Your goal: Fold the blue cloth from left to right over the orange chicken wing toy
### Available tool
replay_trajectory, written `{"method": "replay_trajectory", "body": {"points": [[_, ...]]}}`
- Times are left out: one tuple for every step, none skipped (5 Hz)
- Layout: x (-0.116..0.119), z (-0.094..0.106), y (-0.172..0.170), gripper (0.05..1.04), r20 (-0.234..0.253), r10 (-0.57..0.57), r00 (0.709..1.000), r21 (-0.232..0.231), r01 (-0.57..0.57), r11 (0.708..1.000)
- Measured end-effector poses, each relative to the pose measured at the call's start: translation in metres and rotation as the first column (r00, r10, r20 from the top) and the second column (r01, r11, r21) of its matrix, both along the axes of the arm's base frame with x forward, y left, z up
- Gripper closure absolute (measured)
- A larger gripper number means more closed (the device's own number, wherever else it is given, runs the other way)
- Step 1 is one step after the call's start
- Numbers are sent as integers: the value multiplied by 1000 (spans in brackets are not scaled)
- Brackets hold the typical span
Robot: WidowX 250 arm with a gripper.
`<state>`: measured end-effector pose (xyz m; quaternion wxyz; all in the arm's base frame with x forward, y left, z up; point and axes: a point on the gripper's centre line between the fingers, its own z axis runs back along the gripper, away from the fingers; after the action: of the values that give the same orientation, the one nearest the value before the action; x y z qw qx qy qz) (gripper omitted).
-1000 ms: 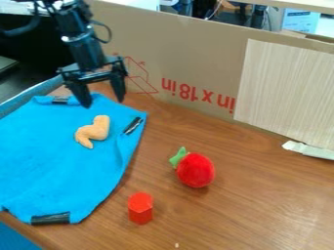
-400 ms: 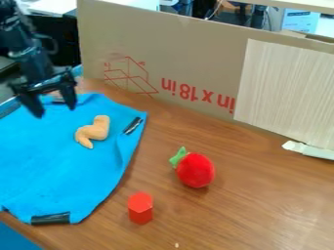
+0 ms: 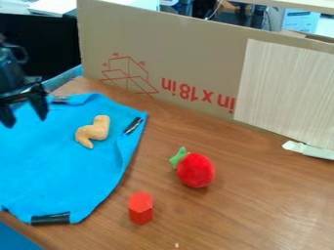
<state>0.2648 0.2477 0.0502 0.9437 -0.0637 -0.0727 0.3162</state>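
Leftward goes the black tool (image 3: 26, 120), swinging from above the cloth's top end to the left edge of the frame, and dropping a little lower in the picture as well. Its two fingers stand apart with nothing between them, so it is released. Under and beside it spreads the blue cloth (image 3: 58, 166), lying as it did a second ago, with a black strip (image 3: 51, 218) at its lower end. Right of the tool, the bent orange piece (image 3: 93, 132) rests on the cloth's upper part, just where it was, and I'd judge that the swing brings the work on it further. Next come a black clip (image 3: 133, 125) at the cloth's right edge, the red block (image 3: 140, 209) upright at lower centre, and the plush red fruit (image 3: 196, 170) right of centre, all unmoved, the last two on the wooden worktop (image 3: 261, 195).
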Motion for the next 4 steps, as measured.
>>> {"method": "replay_trajectory", "body": {"points": [[-14,-8,7,85,-18,34,999,55,-33,998],[-22,-7,19,85,-5,113,994,136,-112,984],[-29,-9,32,85,2,153,988,194,-150,969],[-32,-17,39,85,1,165,986,230,-161,960]]}}
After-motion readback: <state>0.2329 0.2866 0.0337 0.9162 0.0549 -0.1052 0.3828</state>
